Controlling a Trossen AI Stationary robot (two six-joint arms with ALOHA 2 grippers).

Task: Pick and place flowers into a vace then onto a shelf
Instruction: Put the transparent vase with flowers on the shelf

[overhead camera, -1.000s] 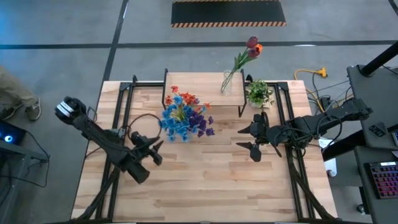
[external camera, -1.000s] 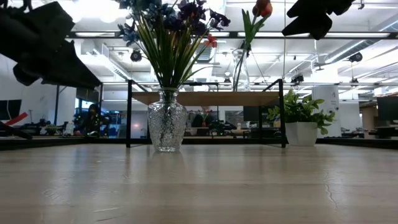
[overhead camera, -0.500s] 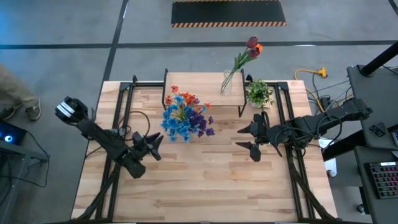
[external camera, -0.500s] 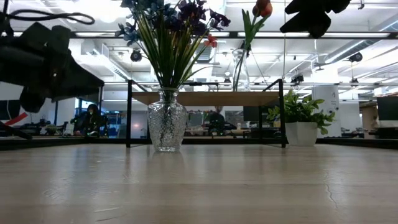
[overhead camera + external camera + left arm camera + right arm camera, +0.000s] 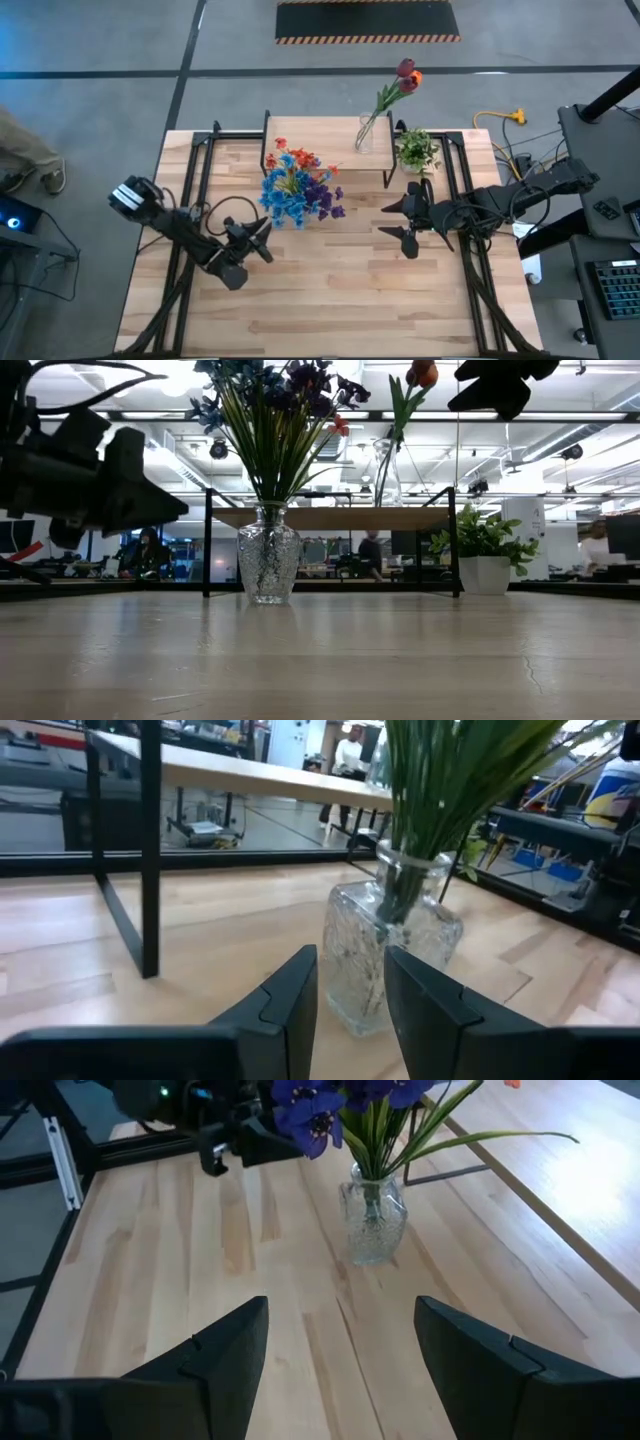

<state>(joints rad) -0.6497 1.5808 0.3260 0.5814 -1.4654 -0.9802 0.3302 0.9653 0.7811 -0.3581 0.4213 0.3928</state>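
Note:
A clear glass vase (image 5: 268, 565) stands by its base on the table in front of the shelf (image 5: 330, 517). It holds the blue, purple and orange flowers (image 5: 298, 190). On the shelf (image 5: 325, 135) stands a second glass vase (image 5: 364, 135) with red tulips (image 5: 405, 75). My left gripper (image 5: 258, 235) hangs low at the vase's left and points level at it. Its fingers stand narrowly open with nothing between them, and the vase (image 5: 395, 945) shows just beyond them. My right gripper (image 5: 405, 222) waits about half open, higher up, to the right of the vase (image 5: 373, 1220).
A small potted plant (image 5: 417, 150) in a white pot (image 5: 484, 574) stands at the shelf's right end. The shelf's black legs (image 5: 150, 850) stand just behind the vase. Bare wooden tabletop (image 5: 330, 290) lies toward the near edge. People move in the room behind.
My left gripper has come down toward the table and moved a little toward the vase. It has tipped until it points level at the vase. The vase and flowers have stayed where they were.

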